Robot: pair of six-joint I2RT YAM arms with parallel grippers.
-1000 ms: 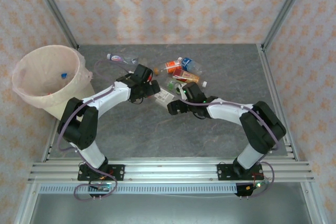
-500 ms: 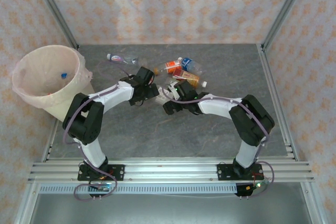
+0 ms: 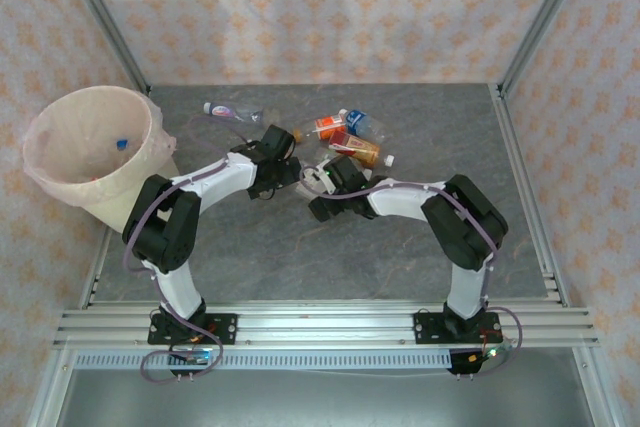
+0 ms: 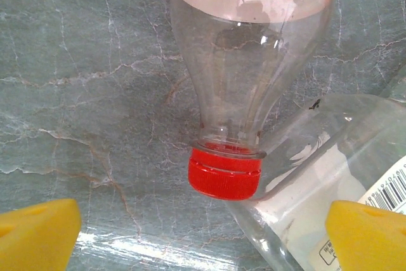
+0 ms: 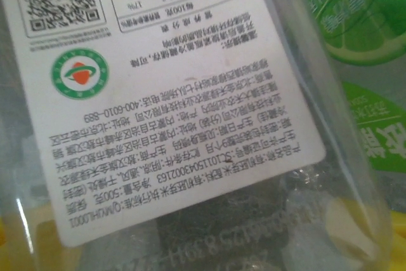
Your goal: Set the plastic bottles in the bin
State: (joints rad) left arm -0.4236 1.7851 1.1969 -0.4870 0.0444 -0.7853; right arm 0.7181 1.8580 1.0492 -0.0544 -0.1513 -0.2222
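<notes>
Since a second ago our right arm has folded at the elbow and swung in toward the middle of the desk, bringing the right hand down over the white-labelled bottle; our left arm has hardly shifted. That bottle lies on its side, very close under the right wrist camera, with a green-labelled bottle just beside it. Yellow pads show through the clear plastic on either side, so it sits between the fingers, but we cannot tell whether they have bitten yet or merely straddle it. We judge the low approach suits a bottle lying flat, since the fingers can close across its round body. Our left hand hangs released, fingers spread wide, above the red-capped bottle. This one lies with its cap toward us, right up against a barcode-labelled bottle, and we take the hand to be lined up for its own pick. More bottles lie jumbled just beyond both hands, and a lone bottle lies apart near the far edge. The bin stands at the desk's left edge, well apart from the pile, on our left arm's side.
</notes>
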